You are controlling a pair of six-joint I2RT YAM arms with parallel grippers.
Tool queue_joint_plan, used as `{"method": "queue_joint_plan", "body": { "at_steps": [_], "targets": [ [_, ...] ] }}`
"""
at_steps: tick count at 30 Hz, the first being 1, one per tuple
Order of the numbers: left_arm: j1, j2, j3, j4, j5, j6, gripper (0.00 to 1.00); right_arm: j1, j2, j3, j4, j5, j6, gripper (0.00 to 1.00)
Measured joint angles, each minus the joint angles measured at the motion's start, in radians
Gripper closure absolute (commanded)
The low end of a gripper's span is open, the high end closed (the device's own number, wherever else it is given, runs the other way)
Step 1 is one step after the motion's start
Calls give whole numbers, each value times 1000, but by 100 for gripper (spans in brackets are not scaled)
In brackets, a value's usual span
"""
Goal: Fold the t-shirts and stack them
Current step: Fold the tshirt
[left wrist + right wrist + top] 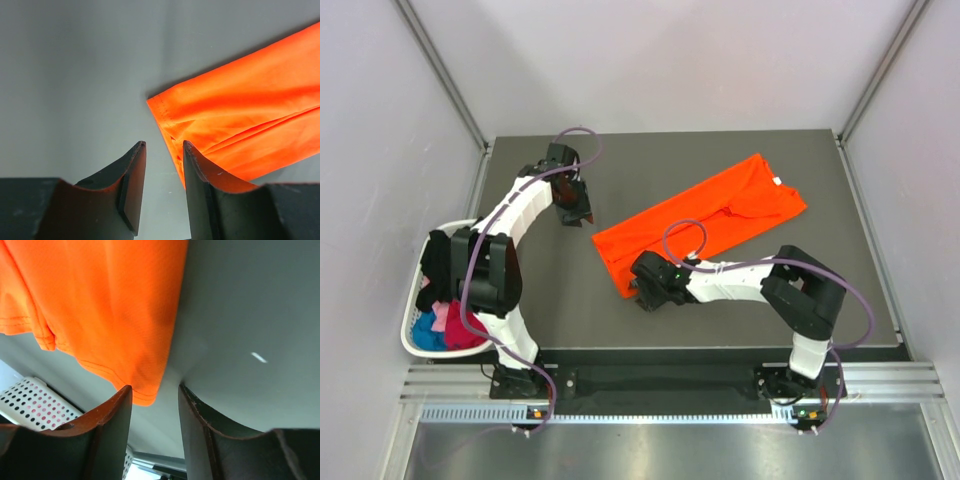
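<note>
R gripper (155,388): nearest, table 7 o'clock. Fingers apart, nothing clamped. Hem corner of orange tee (692,226) sits in the gap by the left finger.
basket (408,338): white, perforated, off table's left edge, ~8 o'clock. Holds black tee (442,256) draped over far rim, magenta tee (458,322), blue tee (427,331).
orange tee: flat on table (570,310), folded to a long strip, diagonal from 7 to 2 o'clock. Collar end far-right, white neck label (777,182) showing.
L gripper (164,143): ~10 o'clock, just beside strip's far-left corner. Fingers parted, holding nothing. In wrist view the corner lies at 12 o'clock off the tips and the right finger overlaps the hem edge; contact: can't tell.
</note>
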Motion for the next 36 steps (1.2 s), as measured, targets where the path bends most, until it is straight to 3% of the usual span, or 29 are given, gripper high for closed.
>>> {"method": "queue_joint_plan", "body": {
  "at_steps": [7,9,10,13,18,25,31,36],
  "targets": [
    [0,0,-3,0,-11,0,59,3,30,28,19,-5,8,61],
    [0,0,-4,0,-11,0,59,8,40,37,22,-5,8,72],
    [0,0,-4,0,-11,0,59,13,41,37,21,-6,7,84],
    [0,0,-3,0,-7,4,59,22,42,32,23,-8,10,100],
    [-3,-11,-18,7,14,18,58,23,-14,-66,67,-13,-36,100],
    [-46,-153,-158,20,55,19,57,27,-235,-276,-19,-55,-163,100],
    [-211,-277,-332,51,86,6,55,53,-502,-503,-73,-95,-217,100],
    [-366,-334,-479,118,136,-66,54,58,-658,-577,-189,-113,-267,97]
  ]
}}
